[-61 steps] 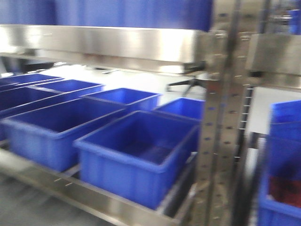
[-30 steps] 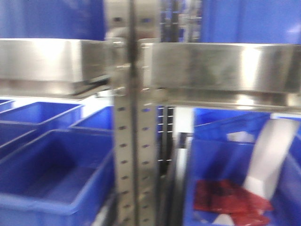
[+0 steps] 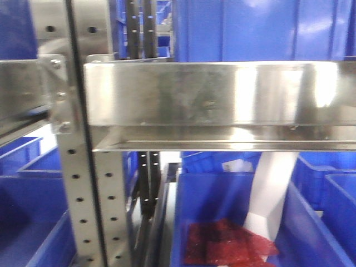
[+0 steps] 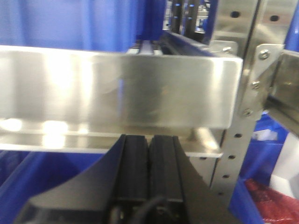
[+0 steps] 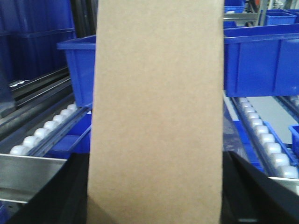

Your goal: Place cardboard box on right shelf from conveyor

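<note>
The tan cardboard box (image 5: pixel 156 112) fills the middle of the right wrist view, upright and plain. My right gripper (image 5: pixel 156 191) is shut on it, with a black finger (image 5: pixel 67 196) showing at each lower side of the box. The right shelf (image 3: pixel 222 100), shiny steel with a tall front lip, spans the front view to the right of a perforated upright (image 3: pixel 78 167). My left gripper (image 4: pixel 149 158) is shut with nothing in it, just below the steel lip (image 4: pixel 117 88) of the shelf section left of the upright (image 4: pixel 236 135). The conveyor is out of view.
Blue bins (image 3: pixel 250 30) stand on the shelf above. A lower blue bin (image 3: pixel 222 206) holds red packets (image 3: pixel 228 242) and a white sheet. Beyond the box run white roller tracks (image 5: pixel 42 133) with more blue bins (image 5: pixel 261 60) and a steel edge (image 5: pixel 28 175).
The front view has swung right. The perforated upright slid from the right side to the left, and the right shelf's lip now fills the frame. The open blue bins on the left are mostly out of view.
</note>
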Tool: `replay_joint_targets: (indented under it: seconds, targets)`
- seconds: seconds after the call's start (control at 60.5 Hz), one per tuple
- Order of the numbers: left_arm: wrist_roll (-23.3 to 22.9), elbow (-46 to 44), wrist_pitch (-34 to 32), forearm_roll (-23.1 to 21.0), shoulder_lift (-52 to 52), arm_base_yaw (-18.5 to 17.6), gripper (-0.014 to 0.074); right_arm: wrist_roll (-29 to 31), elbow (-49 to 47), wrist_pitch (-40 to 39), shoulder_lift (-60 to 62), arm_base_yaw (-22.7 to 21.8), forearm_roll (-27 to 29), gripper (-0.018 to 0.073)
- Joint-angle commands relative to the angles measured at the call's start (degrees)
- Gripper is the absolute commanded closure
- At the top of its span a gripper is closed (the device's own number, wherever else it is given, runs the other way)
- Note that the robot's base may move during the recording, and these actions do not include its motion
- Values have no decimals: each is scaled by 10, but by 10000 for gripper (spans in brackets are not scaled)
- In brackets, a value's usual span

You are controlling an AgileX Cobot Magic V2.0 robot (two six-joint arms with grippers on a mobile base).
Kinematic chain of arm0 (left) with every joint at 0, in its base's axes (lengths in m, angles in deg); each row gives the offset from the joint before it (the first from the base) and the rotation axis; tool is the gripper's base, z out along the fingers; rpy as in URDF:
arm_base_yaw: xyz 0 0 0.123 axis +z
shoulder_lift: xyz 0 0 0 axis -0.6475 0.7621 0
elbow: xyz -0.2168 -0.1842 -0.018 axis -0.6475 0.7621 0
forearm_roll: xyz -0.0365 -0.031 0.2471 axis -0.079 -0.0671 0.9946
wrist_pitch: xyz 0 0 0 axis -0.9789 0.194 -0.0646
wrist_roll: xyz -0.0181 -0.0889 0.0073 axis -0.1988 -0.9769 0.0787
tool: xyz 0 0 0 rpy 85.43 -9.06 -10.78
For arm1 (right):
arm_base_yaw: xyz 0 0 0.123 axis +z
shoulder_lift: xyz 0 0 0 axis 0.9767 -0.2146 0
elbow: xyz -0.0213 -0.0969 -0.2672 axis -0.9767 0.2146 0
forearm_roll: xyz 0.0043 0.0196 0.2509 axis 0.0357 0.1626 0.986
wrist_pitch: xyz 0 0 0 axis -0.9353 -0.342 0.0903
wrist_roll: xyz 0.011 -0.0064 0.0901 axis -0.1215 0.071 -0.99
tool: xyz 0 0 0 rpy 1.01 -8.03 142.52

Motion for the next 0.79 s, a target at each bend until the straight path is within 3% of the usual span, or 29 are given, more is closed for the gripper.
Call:
replay_joint_targets:
  seconds: [0.0, 0.777]
  targets:
    - [0, 6, -49, -3, -9, -2, 713, 4, -16, -60, -11, -2, -7, 359]
    - [0, 6, -49, -3, -8, -2, 713, 4, -16, -60, -11, -2, -7, 359]
